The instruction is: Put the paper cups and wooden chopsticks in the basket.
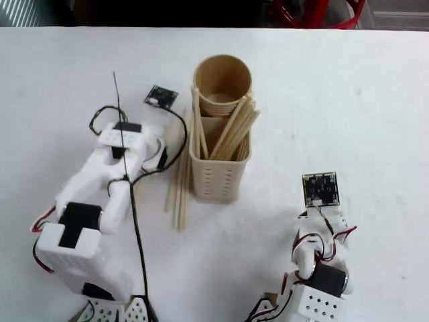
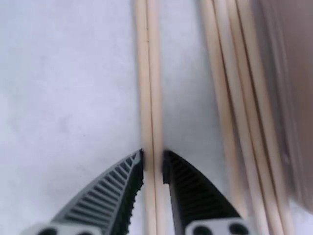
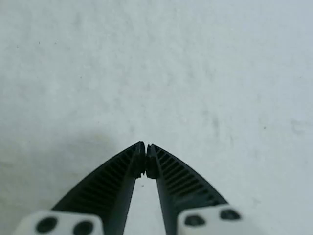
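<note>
My left pincer (image 2: 152, 164) pinches a pair of chopsticks (image 2: 149, 88) lying flat on the desk (image 2: 63, 98), their long axis running straight ahead between my jaws, just beside the basket (image 1: 218, 180) standing beyond them.

**White tabletop, dark strip behind**

Tabletop (image 1: 375, 100): matte white, faint grey specks. Beyond its far edge: a dark strip, too dim to read. Red tubular frame (image 1: 315, 10) at far right, pale slatted patch (image 1: 27, 12) at far-left corner. Light soft & even, shadows faint w/ blurry edges.
</note>
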Controlling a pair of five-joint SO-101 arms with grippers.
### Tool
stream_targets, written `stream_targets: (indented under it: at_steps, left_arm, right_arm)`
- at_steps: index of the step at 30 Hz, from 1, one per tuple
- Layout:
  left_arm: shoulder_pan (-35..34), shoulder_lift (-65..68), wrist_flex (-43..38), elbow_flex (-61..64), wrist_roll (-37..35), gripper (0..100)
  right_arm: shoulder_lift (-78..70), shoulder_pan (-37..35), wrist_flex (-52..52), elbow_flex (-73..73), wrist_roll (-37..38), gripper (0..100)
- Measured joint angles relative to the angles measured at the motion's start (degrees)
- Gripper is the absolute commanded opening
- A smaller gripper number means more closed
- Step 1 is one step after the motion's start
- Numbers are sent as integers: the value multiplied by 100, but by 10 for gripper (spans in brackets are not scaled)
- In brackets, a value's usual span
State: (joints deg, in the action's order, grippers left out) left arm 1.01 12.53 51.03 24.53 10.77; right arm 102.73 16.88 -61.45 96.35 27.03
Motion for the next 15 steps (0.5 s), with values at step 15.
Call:
stream_targets:
  at_steps: [15]
  left_arm:
    - [-35,0,167,-105,0,135]
  right_arm:
    - [0,0,0,0,0,18]
